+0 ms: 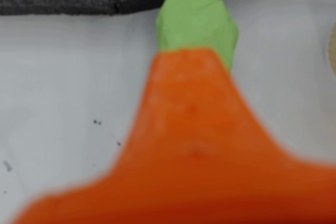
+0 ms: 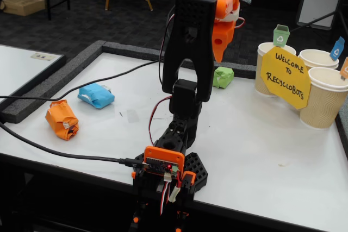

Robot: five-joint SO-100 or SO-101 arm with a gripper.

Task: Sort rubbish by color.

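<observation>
The green wad lies on the white table near the far foam border; in the wrist view the green wad sits just beyond the fingertip. My orange gripper hangs a little above and just left of it, empty, its fingers tapering to one tip with no gap showing. In the wrist view the gripper is a blurred orange wedge pointing at the wad. The light blue wad and the orange wad lie far to the left in the fixed view, apart from each other.
Three beige ribbed cups with small colored flags stand at the right behind a yellow sign. A dark foam border edges the table's back and left. A cup rim shows at the wrist view's right edge.
</observation>
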